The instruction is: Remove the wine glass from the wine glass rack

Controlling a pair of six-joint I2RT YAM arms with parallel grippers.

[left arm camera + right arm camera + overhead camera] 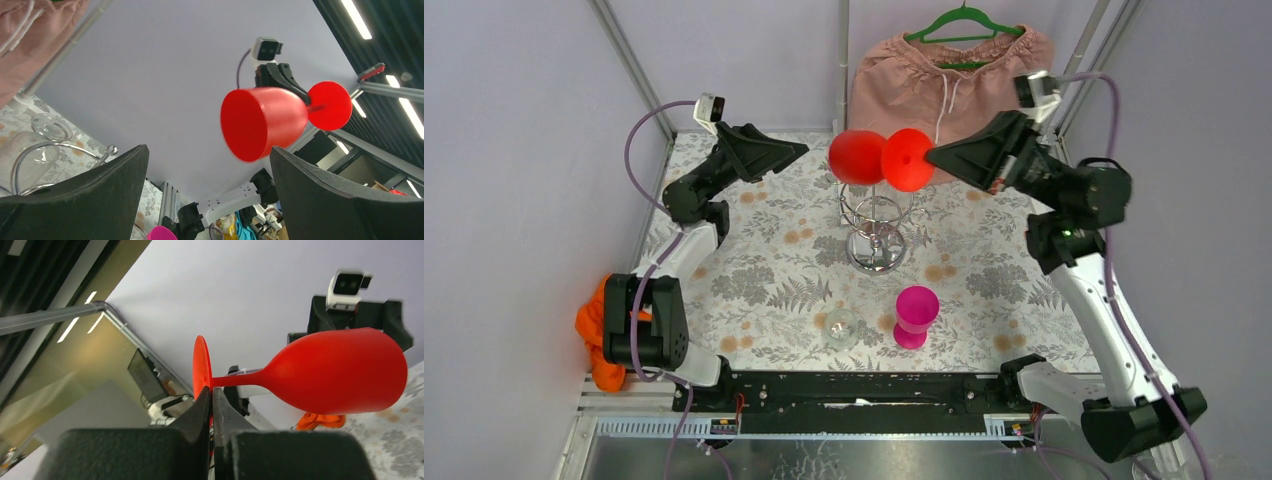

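Observation:
A red wine glass [864,157] hangs sideways in the air above the chrome wire rack [877,222], bowl to the left, round foot to the right. My right gripper [934,155] is shut on the edge of the foot [201,367]; the bowl [340,371] points away from it. My left gripper [799,151] is open and empty, left of the bowl, which shows between and above its fingers [90,190] in the left wrist view [262,122]. The rack's wire ring [30,157] shows at the left there.
A clear glass [840,327] and a magenta glass [915,314] stand on the floral cloth near the front. A pink garment [944,75] hangs on a green hanger at the back. An orange cloth [596,335] lies at the left. A grey frame pole [843,60] stands behind the rack.

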